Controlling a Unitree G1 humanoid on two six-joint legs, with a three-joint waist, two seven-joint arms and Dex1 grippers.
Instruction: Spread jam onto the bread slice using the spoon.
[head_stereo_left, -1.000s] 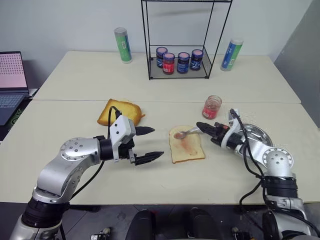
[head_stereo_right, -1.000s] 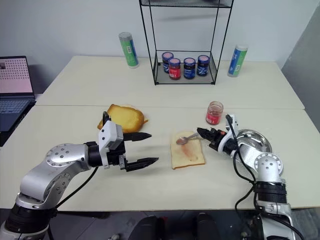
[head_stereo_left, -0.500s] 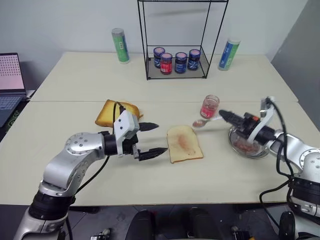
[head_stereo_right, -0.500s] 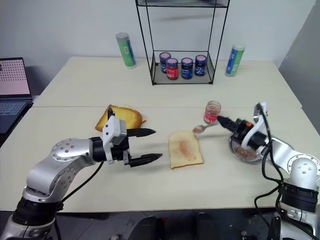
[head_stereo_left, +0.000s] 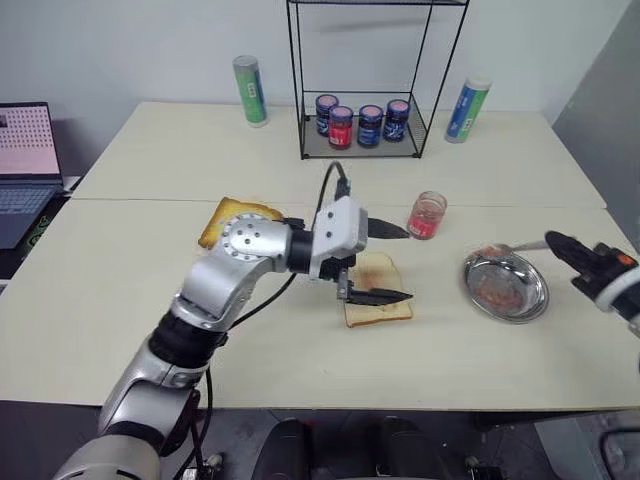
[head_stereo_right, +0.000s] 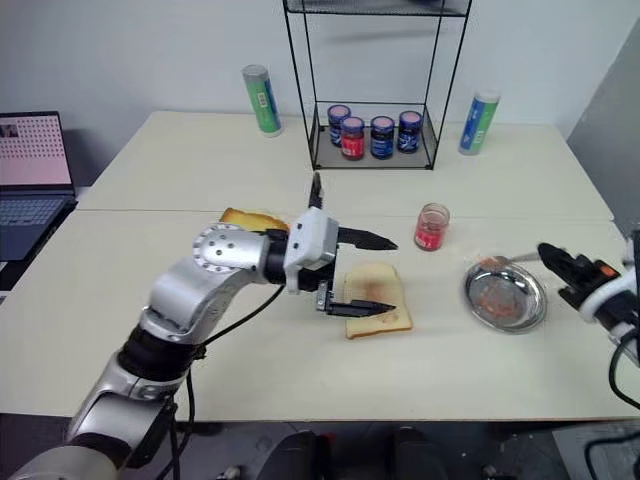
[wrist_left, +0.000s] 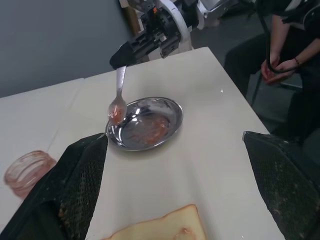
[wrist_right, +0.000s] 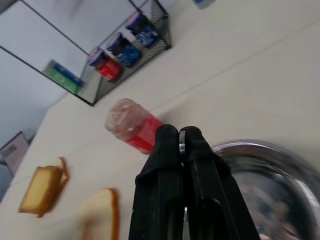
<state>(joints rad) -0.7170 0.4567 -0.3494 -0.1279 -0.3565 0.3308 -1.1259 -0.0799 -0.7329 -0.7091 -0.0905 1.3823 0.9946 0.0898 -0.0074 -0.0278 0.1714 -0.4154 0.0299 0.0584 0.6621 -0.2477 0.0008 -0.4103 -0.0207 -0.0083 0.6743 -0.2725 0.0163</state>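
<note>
You held the spoon (wrist_left: 118, 95) pinched in the right gripper (head_stereo_right: 560, 264) over the dish (head_stereo_left: 530, 300) near the table's right edge, left gripper (head_stereo_left: 385, 262) spread above the bread (head_stereo_left: 392, 310); likely next, set it down.

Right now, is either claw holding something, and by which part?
The right claw holds the spoon by its handle end, bowl over the steel dish. The left claw holds nothing.

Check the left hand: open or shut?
Open. The left hand has its two black fingers spread wide apart above the bread slice.
</note>
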